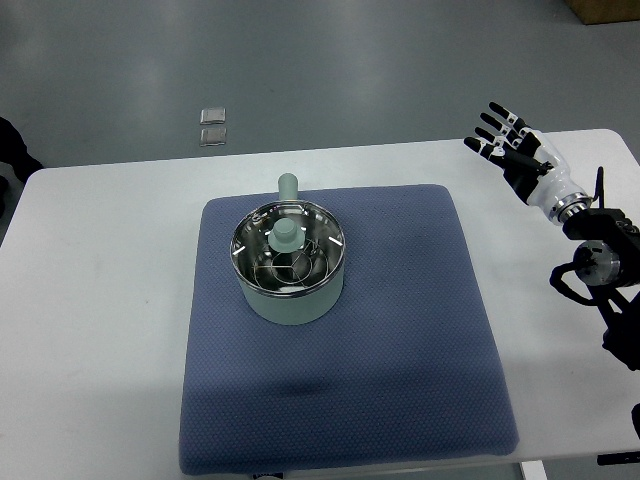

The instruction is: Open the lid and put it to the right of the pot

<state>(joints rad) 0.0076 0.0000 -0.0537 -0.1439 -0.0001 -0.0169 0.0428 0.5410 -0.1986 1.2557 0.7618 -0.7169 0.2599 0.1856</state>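
On the blue mat, unlabelled pot, lid closed

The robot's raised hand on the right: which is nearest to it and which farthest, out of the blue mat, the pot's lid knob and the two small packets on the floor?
Measured from the right hand in the top view:
1. Blue mat, its right top corner is closest.
2. Lid knob, at the pot's middle, left of the hand.
3. Small packets, on the floor past the table's far edge, farthest left.
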